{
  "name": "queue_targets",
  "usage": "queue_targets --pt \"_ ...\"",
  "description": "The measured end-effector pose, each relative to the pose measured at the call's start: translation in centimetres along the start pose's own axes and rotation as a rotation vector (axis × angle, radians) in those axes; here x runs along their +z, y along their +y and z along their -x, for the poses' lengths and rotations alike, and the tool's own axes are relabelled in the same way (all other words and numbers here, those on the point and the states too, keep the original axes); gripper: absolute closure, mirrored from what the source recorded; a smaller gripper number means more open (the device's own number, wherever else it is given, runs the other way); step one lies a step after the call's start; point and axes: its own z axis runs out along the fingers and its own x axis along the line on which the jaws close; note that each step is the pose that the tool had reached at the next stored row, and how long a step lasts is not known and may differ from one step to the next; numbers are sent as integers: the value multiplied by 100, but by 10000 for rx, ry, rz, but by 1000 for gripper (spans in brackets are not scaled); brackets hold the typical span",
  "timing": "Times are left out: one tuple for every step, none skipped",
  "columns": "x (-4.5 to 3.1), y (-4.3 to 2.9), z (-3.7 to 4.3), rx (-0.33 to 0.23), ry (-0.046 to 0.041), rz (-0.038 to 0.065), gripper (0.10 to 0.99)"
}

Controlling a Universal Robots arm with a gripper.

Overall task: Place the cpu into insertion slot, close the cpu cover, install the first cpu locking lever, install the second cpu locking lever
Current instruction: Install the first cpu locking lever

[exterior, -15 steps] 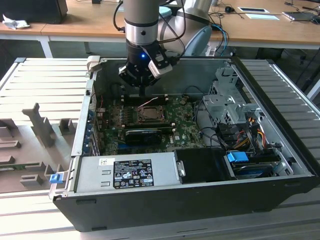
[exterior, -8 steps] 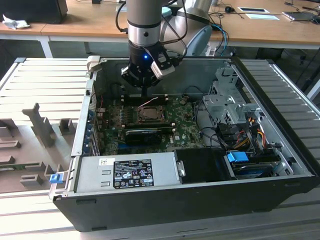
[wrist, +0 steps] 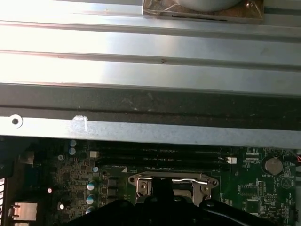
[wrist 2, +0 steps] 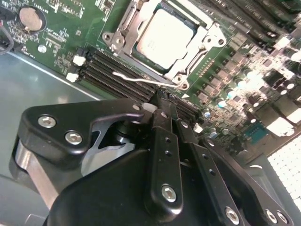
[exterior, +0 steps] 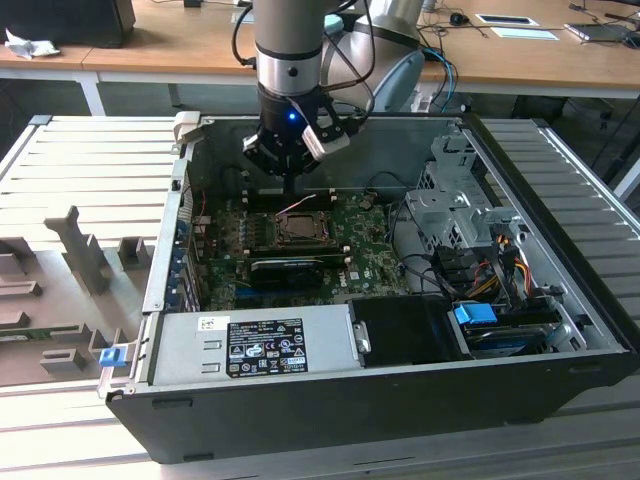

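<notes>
**CPU seated and cover down; a lever wire is not yet latched**

The cpu [wrist 2: 165, 34] lies flat inside the insertion slot [wrist 2: 201, 33], its pale face showing through the window of the cpu cover [wrist 2: 123, 29], which rests closed over it as a silver frame. So the first two steps look done. One thin locking lever [wrist 2: 141, 80] stands free as a bright wire beside the socket, just above the memory slots [wrist 2: 113, 70], so at least one lever appears not yet hooked down; whether the other lever is already latched I cannot tell from these angles.

In the exterior view the gripper [exterior: 290, 185] hangs low inside the open computer case [exterior: 560, 300], right over the socket area of the green motherboard [exterior: 370, 225]. In the second wrist view its black fingers [wrist 2: 162, 136] are drawn together into a narrow tip that points at the board close to the free lever, and nothing is caught between them.

The case holds the motherboard with the socket near its middle, a long black card [exterior: 295, 268] just in front of it, a power supply box [exterior: 250, 345] along the near edge, and drive bays with bundled cables [exterior: 490, 260] toward the exterior view's right. The first wrist view shows the socket's silver frame [wrist: 174, 181] below the metal case wall [wrist: 150, 132].
</notes>
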Motion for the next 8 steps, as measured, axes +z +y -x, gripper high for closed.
queue_targets --pt "3 -2 2 2 -5 85 980" --pt "10 -7 7 5 -12 253 980" --pt "23 -11 13 7 -18 372 980" --pt "35 -13 14 7 -21 394 980" --pt "43 -15 15 7 -19 394 980" --pt "57 -17 20 7 -18 395 980" --pt "70 -19 29 7 -18 396 980" --pt "83 -21 39 6 -18 395 980"
